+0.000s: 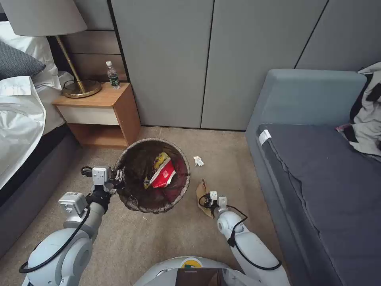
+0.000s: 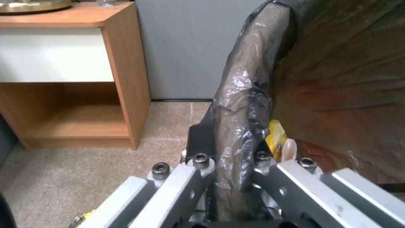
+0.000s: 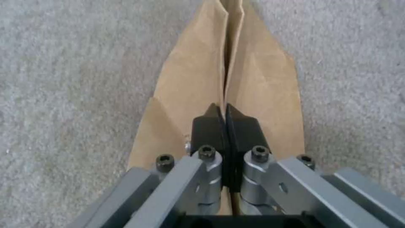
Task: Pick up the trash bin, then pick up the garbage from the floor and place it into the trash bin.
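**Trash bin held at the rim as a paper bag is pinched off the carpet**

The trash bin (image 1: 152, 174) sits low over the beige carpet (image 1: 166, 234) between the wooden nightstand (image 1: 101, 115) and the grey sofa (image 1: 317, 167), its dark liner folded over the rim. My left gripper (image 1: 118, 177) is clamped on that rim on the nightstand side, one finger inside the liner and one outside. Inside already lie a red-and-white packet (image 1: 163, 174) and a yellow wrapper (image 1: 158, 162).

My right gripper (image 3: 226, 122) is closed tight on the flat brown paper bag (image 3: 253, 88), just beside the bin on the sofa side, pinching a raised crease along its middle. The bag's far end looks to rest on the carpet.

I judge the grip is thin: only a fold of paper sits between the pads. To do this well I lift slowly and straight up, check that the bag comes with me, then carry it over the rim before letting go. I keep the left arm steady so the mouth stays level. A white tissue scrap (image 1: 198, 161) lies farther off toward the cabinet doors (image 1: 206, 63).
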{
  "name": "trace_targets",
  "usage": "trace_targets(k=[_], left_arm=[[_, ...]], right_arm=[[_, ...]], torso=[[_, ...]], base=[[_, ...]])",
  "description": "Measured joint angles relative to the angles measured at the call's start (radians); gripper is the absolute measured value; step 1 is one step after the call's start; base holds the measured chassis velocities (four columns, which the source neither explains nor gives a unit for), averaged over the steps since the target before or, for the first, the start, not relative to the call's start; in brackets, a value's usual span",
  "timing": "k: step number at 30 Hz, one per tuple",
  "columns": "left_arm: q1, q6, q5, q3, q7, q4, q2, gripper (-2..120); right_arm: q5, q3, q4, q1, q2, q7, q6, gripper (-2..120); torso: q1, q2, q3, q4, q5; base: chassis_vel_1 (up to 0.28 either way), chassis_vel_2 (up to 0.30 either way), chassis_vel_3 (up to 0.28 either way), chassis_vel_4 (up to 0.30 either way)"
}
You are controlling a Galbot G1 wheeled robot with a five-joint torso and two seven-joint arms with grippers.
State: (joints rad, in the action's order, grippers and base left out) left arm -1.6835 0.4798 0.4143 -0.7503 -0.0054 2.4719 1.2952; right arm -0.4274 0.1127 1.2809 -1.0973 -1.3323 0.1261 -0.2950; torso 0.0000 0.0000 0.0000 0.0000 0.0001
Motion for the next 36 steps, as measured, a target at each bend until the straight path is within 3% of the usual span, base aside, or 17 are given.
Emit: trace_targets(k=[8,20,24,30,36], left_arm=[[-0.001,0.000,0.005,-0.007,0.001,-0.007,-0.006,2],[0.003,0.000,0.011,-0.009,0.002,-0.022,-0.009,2],[0.004,0.000,0.014,-0.012,0.003,-0.031,-0.012,2],[0.008,0.001,0.014,-0.011,0.005,-0.041,-0.015,2],[0.013,0.023,0.008,-0.007,0.005,-0.045,-0.016,2]], right_arm=[[-0.001,0.002,0.278,-0.044,0.089,0.003,0.007,0],[-0.100,0.016,0.567,-0.052,0.195,0.037,-0.051,0],[-0.173,0.036,0.744,-0.058,0.280,0.041,-0.092,0],[-0.251,0.059,0.890,-0.041,0.379,0.041,-0.128,0],[-0.401,0.071,1.093,0.026,0.533,0.012,-0.146,0]], torso=[[0.000,0.000,0.000,0.0000,-0.0001],[0.000,0.000,0.000,0.0000,0.0000],[0.000,0.000,0.000,0.0000,0.0001],[0.000,0.000,0.000,0.0000,0.0002],[0.000,0.000,0.000,-0.0001,-0.0001]], base=[[0.000,0.000,0.000,0.000],[0.000,0.000,0.000,0.000],[0.000,0.000,0.000,0.000],[0.000,0.000,0.000,0.000],[0.000,0.000,0.000,0.000]])
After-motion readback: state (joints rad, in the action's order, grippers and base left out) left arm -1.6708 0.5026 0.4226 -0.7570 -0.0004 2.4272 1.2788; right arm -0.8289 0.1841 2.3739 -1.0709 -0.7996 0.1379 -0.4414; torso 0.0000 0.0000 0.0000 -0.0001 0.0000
